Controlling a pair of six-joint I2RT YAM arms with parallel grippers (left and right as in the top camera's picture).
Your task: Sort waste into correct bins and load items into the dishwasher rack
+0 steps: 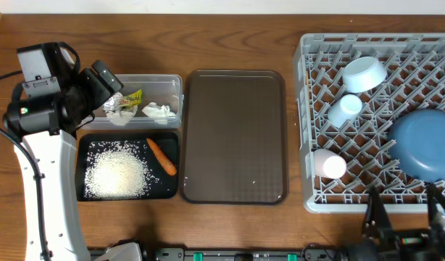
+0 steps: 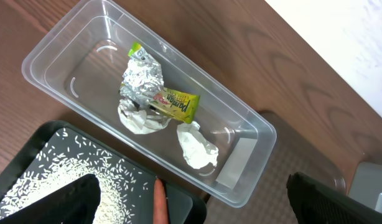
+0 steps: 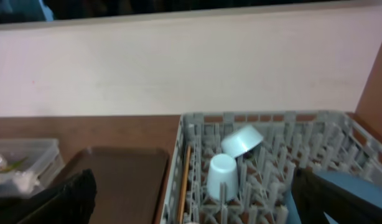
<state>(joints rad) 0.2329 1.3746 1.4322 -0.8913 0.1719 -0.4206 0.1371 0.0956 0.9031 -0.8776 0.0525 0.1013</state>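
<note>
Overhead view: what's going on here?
Nothing is held right now; both grippers are open. The left gripper hovers at the clear tub, which holds the wrapper and tissue. The rice and carrot lie in the black tray. The plate, bowl, light-blue cup and pink cup sit in the rack, with the right gripper at its near edge.

1. The tub (image 2: 197, 71) is clear, glossy plastic.
2. The wrapper (image 2: 147, 81) is crinkled, shiny foil.
3. The tissue (image 2: 196, 146) is soft, creased paper.
4. The table (image 2: 272, 56) is smooth, grained wood.
5. The rack (image 1: 306, 130) is matt grey plastic.
</note>
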